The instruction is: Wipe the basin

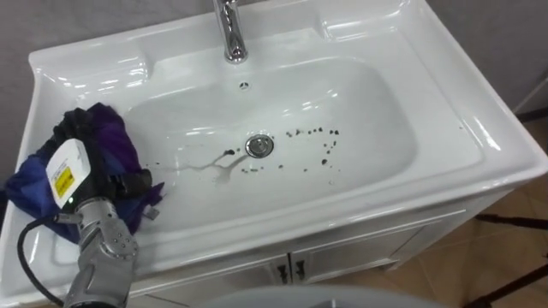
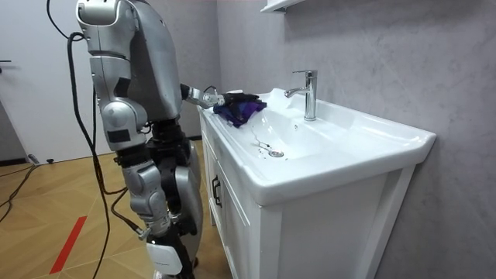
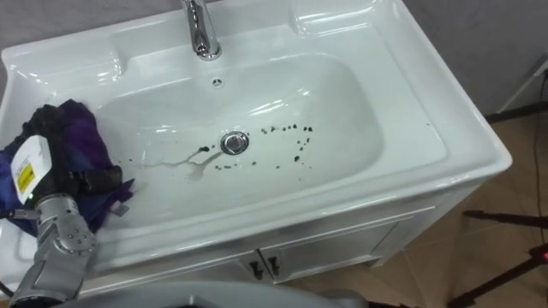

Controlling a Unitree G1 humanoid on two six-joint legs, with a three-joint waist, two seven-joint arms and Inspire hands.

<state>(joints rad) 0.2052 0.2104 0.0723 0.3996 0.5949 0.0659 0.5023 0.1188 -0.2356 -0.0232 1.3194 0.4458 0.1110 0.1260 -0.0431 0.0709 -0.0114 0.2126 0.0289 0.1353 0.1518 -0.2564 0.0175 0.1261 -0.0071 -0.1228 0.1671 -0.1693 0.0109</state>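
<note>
Basin (image 1: pixel 377 103) shows dark specks (image 1: pixel 312 133) near the drain (image 1: pixel 259 145); left hand (image 1: pixel 81 167) rests open on cloth (image 1: pixel 116 137) at the rim, so I judge wiping hardly begun.

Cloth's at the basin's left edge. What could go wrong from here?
The cloth is bunched under the left hand, so it may smear the wet streak rather than lift it. The dark specks lie beyond the drain; a short sweep might miss them or push them in.

The white basin (image 1: pixel 479 141) tops a cabinet (image 1: pixel 360 252). A cloth (image 1: pixel 116 141) lies on its left rim. Dark specks (image 1: pixel 315 133) dot the bowl beside the drain (image 1: pixel 259 145).
</note>
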